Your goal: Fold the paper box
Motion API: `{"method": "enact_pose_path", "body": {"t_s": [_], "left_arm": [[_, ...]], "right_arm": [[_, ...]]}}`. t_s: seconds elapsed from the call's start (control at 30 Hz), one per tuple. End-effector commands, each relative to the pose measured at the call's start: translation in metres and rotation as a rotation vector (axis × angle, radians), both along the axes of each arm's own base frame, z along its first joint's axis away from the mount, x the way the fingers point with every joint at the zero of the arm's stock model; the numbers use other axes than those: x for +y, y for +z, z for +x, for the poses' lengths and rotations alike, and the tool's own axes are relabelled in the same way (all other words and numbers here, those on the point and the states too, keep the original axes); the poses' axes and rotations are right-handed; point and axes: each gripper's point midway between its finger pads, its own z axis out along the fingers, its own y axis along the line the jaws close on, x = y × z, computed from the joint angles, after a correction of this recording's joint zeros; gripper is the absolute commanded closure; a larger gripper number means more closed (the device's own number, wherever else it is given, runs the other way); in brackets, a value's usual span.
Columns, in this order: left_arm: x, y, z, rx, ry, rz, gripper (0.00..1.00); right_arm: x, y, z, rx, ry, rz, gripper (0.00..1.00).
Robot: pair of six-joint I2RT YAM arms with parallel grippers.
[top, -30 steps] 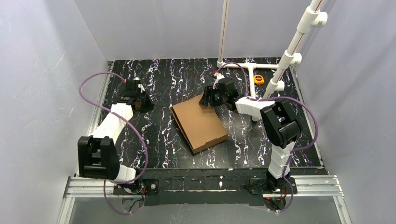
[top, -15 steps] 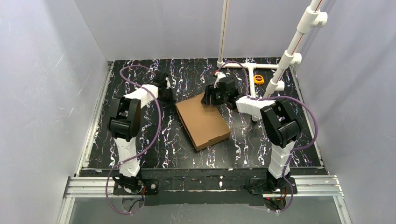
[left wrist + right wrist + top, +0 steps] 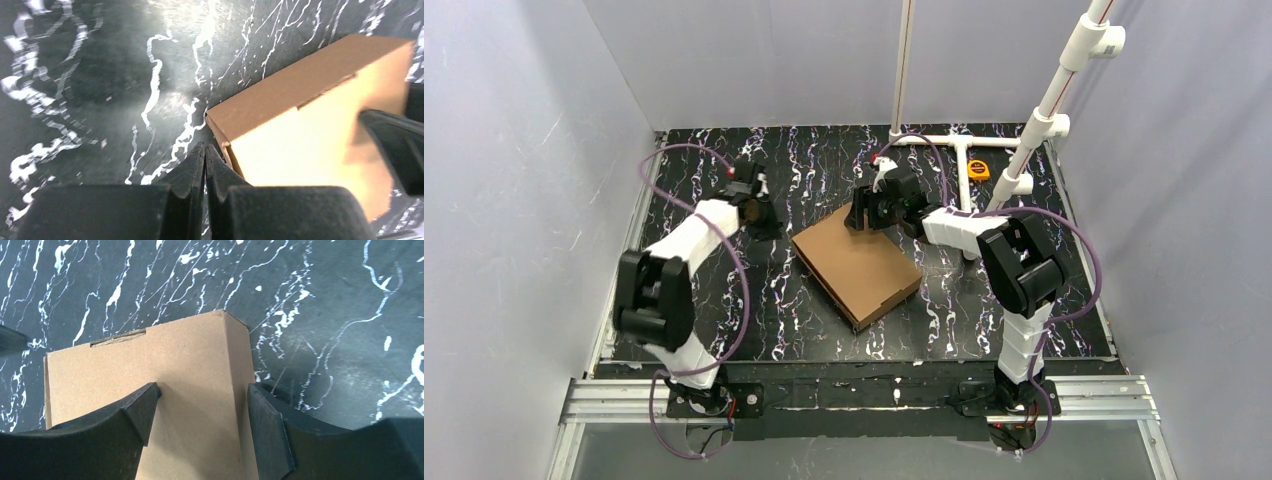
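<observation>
Status: left gripper [image 3: 205,150] pinched together, empty, tips just beside left corner of paper box [image 3: 856,262]. Box lies closed, skewed, mid-table [image 3: 944,320]. Judged light, stiff, crushable; best taken by a wall edge. Right gripper [image 3: 202,405] jaws apart, astride far corner. Wrist views show slot [image 3: 117,338]; top view doesn't.

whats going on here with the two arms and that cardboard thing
Two robot arms are working on a brown cardboard box that lies on the table, already folded into a closed, flat shape. The right gripper is at the box's far corner with its jaws apart, one finger over the top face and the other beside the side wall. The left gripper is shut and sits low by the box's left corner. Whether it touches the box can't be told.
</observation>
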Motion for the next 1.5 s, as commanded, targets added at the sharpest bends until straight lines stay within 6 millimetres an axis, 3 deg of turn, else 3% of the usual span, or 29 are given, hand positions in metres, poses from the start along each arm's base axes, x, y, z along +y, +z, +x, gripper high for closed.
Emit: {"method": "enact_pose_path", "body": {"t_s": [0.0,0.2,0.33,0.6,0.67,0.77,0.83,0.97,1.1,1.2,1.3,1.47], "left_arm": [[0.013,0.032,-0.018,-0.099,0.055,-0.097,0.98],[-0.011,0.012,-0.056,-0.049,0.078,-0.289,1.0],[-0.033,0.0,-0.068,-0.02,0.063,-0.344,1.0],[-0.092,-0.008,-0.029,0.027,-0.001,-0.455,1.0],[-0.09,-0.006,-0.03,0.026,-0.003,-0.441,1.0],[-0.066,0.001,-0.046,-0.015,0.009,-0.339,1.0],[-0.045,0.006,-0.061,-0.051,0.018,-0.275,0.93],[-0.022,0.02,-0.094,-0.132,0.023,-0.267,0.66],[-0.027,0.026,-0.123,-0.206,0.024,-0.412,0.4],[-0.041,0.033,-0.134,-0.255,0.02,-0.571,0.24],[-0.053,0.039,-0.141,-0.276,-0.003,-0.679,0.18],[-0.061,0.046,-0.14,-0.306,-0.018,-0.728,0.14]], "right_arm": [[0.004,-0.01,-0.01,0.038,0.04,-0.033,0.26],[0.004,-0.01,-0.011,0.039,0.047,-0.033,0.26],[0.005,-0.01,-0.013,0.042,0.059,-0.03,0.26],[0.009,-0.009,-0.019,0.043,0.088,-0.029,0.26],[0.008,-0.003,-0.017,0.021,0.09,-0.034,0.25],[0.006,0.013,-0.014,-0.038,0.111,-0.052,0.23],[0.004,0.025,-0.011,-0.082,0.124,-0.071,0.21],[-0.002,0.055,-0.004,-0.185,0.132,-0.106,0.16],[-0.008,0.082,-0.005,-0.275,0.156,-0.13,0.03],[-0.011,0.098,-0.014,-0.334,0.217,-0.144,0.01],[-0.017,0.107,-0.032,-0.402,0.312,-0.162,0.02],[-0.036,0.112,-0.081,-0.536,0.571,-0.132,0.02]]}}
